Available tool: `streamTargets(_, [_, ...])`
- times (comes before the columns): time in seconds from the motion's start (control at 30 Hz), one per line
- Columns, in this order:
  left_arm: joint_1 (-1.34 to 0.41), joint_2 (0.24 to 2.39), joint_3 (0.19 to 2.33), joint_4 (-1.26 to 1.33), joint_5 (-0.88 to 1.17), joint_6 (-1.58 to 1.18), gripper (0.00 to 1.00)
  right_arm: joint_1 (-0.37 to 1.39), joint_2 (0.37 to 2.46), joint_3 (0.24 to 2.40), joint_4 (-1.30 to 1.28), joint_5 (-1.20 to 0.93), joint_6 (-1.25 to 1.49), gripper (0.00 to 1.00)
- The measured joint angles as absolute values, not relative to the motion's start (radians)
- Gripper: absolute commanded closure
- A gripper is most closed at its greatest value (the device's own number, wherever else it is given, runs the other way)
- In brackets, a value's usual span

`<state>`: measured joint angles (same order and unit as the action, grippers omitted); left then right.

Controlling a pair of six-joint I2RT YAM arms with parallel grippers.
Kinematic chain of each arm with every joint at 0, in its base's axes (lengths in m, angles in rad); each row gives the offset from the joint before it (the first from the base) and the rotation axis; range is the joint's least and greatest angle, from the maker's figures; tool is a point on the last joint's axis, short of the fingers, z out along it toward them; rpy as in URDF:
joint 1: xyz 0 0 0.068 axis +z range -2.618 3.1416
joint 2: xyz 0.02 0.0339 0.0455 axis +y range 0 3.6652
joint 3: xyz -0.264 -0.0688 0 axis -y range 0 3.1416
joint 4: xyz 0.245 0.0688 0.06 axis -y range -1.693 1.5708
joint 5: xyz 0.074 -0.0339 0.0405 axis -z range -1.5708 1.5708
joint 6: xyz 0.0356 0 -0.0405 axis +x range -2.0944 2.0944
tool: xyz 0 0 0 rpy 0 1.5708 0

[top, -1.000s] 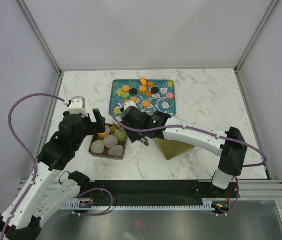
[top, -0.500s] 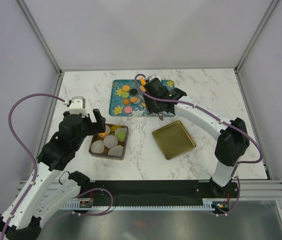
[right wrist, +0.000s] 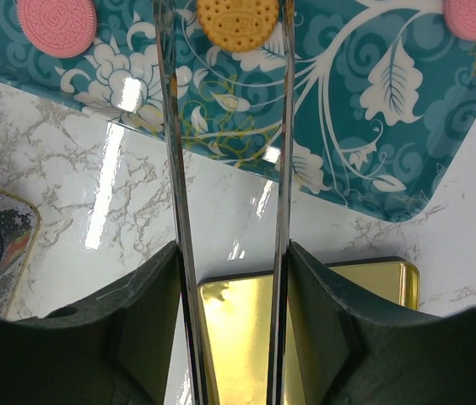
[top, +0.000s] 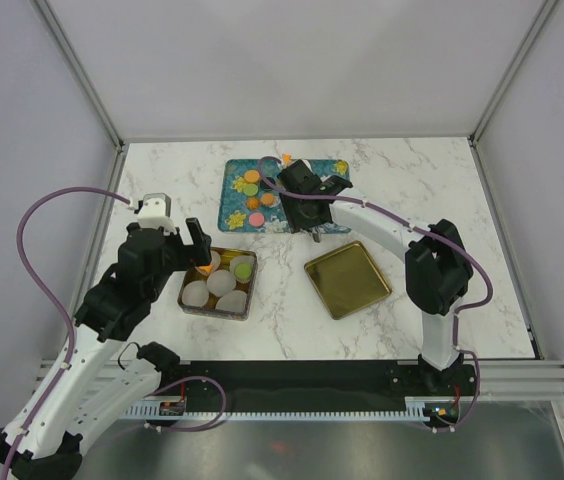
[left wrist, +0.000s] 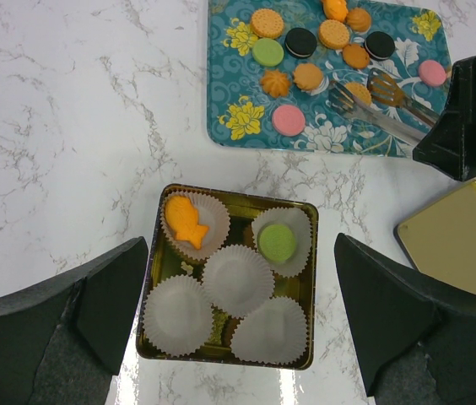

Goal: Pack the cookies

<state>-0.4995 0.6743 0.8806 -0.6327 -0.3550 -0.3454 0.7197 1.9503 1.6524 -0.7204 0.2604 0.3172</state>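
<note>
My right gripper (right wrist: 231,263) pinches the tongs (right wrist: 170,126); the orange cookie (right wrist: 226,20) lies straight ahead between their spread blades; my left gripper (left wrist: 242,314) gapes wide.

The top edge cuts off the tongs (right wrist: 175,169) and orange cookie (right wrist: 238,18).

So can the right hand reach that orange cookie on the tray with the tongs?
Probably yes. The tongs held by the right hand are open, with the orange cookie between their blades and nothing else in the gap. The nearest pink cookie sits outside the blades.
</note>
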Motion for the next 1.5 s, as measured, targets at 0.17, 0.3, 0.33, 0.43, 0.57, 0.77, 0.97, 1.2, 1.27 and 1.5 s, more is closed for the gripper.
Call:
streamTargets(0.17, [-0.499, 0.674, 0.879, -0.633, -0.355, -0.345, 0.00, 0.720, 1.951, 1.652, -0.720, 0.260, 0.317, 0.46])
streamTargets(0.3, [-0.499, 0.675, 0.878, -0.633, -0.354, -0.345, 0.00, 0.716, 1.952, 1.652, -0.719, 0.262, 0.317, 0.49])
streamTargets(0.33, [-0.499, 0.675, 0.878, -0.633, -0.353, -0.345, 0.00, 0.715, 1.952, 1.652, -0.719, 0.262, 0.318, 0.49])
streamTargets(0.43, [-0.499, 0.676, 0.878, -0.633, -0.352, -0.345, 0.00, 0.710, 1.952, 1.652, -0.720, 0.259, 0.318, 0.49])
streamTargets(0.57, [-0.499, 0.677, 0.877, -0.632, -0.343, -0.345, 0.00, 0.707, 1.952, 1.652, -0.720, 0.253, 0.317, 0.53])
streamTargets(0.77, [-0.499, 0.681, 0.877, -0.632, -0.338, -0.345, 0.00, 0.703, 1.950, 1.652, -0.720, 0.242, 0.318, 0.60])
streamTargets(0.97, [-0.499, 0.681, 0.877, -0.632, -0.337, -0.345, 0.00, 0.703, 1.906, 1.652, -0.727, 0.240, 0.319, 0.61])
streamTargets(1.2, [-0.499, 0.681, 0.877, -0.632, -0.335, -0.345, 0.00, 0.719, 1.789, 1.650, -0.731, 0.229, 0.328, 0.62])
streamTargets(1.27, [-0.499, 0.680, 0.877, -0.632, -0.331, -0.346, 0.00, 0.745, 1.758, 1.650, -0.734, 0.234, 0.330, 0.62])
streamTargets(1.5, [-0.499, 0.678, 0.930, -0.657, -0.329, -0.346, 0.00, 0.971, 1.732, 1.642, -0.737, 0.240, 0.348, 0.63])
